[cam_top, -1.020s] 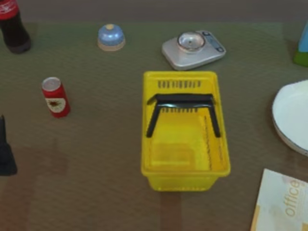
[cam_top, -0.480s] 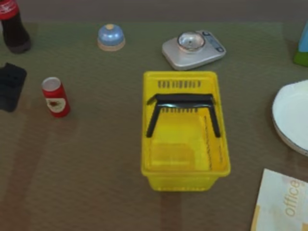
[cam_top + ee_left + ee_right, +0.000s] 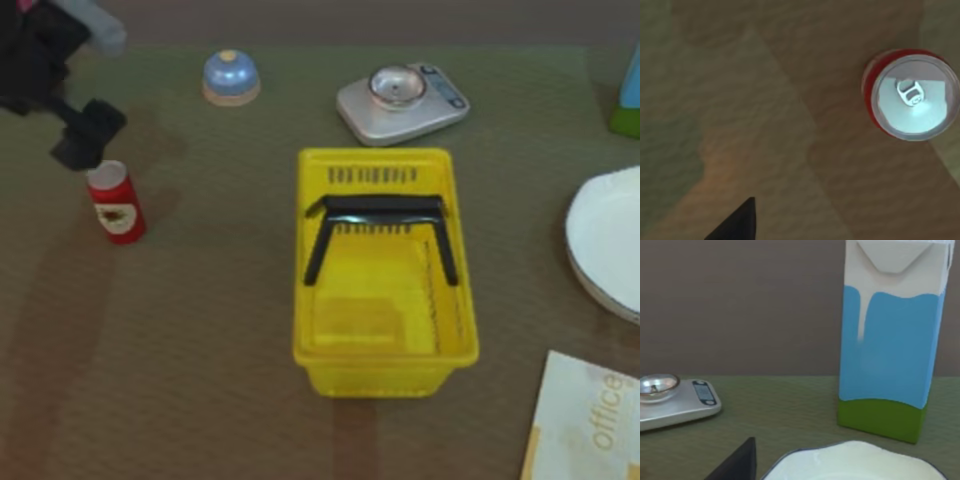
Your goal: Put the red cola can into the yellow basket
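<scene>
The small red cola can (image 3: 115, 203) with its shiny silver top stood upright on the olive green table (image 3: 200, 340), over on the left side. It was well apart from the big bright yellow plastic basket (image 3: 385, 355), which sat near the middle of the table with its black handles (image 3: 380, 215) folded down across the top. Nothing was inside the basket.

The left arm's black gripper (image 3: 88, 135) hung in the air just above and behind the can, at the far left of the table. It was not touching the can. I could not tell if its fingers were spread or pressed together. In the left wrist view the can's round silver lid (image 3: 912, 95) with its little pull tab showed from straight above, off to one side, and only one dark fingertip (image 3: 735, 225) peeked in at the edge.

The right arm was off at the right side and did not show from above. In its wrist view one dark fingertip (image 3: 737, 462) showed, and I could not tell how its fingers stood either.

Along the far edge sat a round blue bell on a tan base (image 3: 231, 77) and a silver kitchen scale with a round shiny dish (image 3: 402, 102). A tall blue, white and green carton (image 3: 890, 335) stood at the far right, beside a white plate (image 3: 605, 240). A pale booklet with orange letters (image 3: 585, 420) lay at the near right corner.
</scene>
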You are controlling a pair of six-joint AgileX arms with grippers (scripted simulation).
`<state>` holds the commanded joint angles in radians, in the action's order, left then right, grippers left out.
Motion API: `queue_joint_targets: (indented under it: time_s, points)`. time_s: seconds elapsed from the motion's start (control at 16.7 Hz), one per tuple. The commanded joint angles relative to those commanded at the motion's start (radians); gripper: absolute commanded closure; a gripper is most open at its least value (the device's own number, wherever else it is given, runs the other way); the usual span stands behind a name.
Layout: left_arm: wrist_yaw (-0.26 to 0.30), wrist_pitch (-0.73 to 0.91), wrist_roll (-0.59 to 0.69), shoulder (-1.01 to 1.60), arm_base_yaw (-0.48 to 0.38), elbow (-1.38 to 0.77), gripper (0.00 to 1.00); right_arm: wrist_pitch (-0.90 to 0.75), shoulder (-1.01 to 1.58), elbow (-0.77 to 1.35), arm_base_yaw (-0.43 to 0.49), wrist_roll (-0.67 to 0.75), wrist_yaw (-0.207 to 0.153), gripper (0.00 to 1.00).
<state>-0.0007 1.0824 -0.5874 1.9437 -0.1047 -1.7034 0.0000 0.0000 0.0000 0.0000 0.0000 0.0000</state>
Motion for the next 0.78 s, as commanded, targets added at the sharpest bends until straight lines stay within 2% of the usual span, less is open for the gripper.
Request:
queue_joint_targets:
  time_s: [0.36, 0.78]
  points:
    - [0.004, 0.178, -0.099, 0.325, -0.022, -0.274, 0.0, 0.0, 0.0, 0.0, 0.0, 0.0, 0.0, 0.0]
    - [0.004, 0.187, -0.107, 0.35, -0.02, -0.29, 0.0, 0.0, 0.0, 0.0, 0.0, 0.0, 0.0, 0.0]
